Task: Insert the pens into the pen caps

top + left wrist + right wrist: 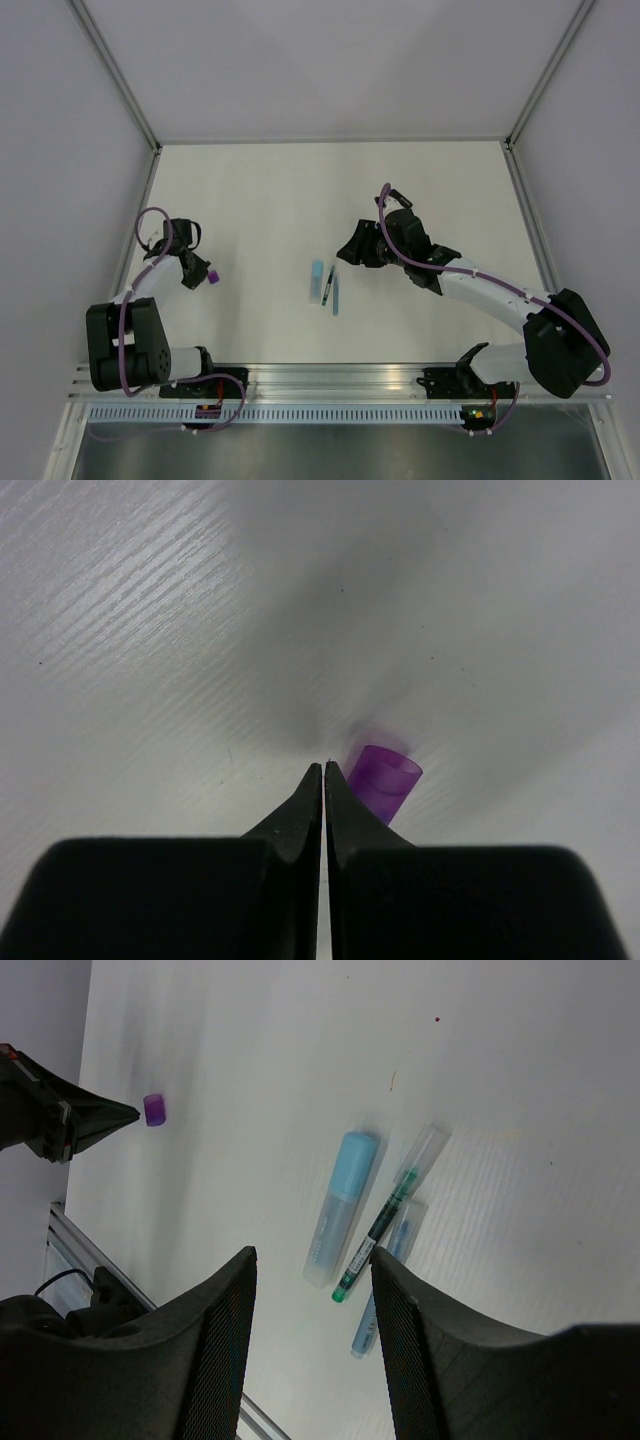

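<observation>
Left claw [324, 770] is pressed together, empty, purple cap [385, 782] just beside its tips; jaws should be opened and centred astride it. Right claw [312, 1255] is held spread.

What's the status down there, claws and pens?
Left claw shut, empty. Purple cap beside its tips. Right claw open near three pens. Nothing blocking.

Robot lab test cell, white table [250, 200], grey panel walls [330, 60], aluminium mounting rail [340, 378]
</observation>
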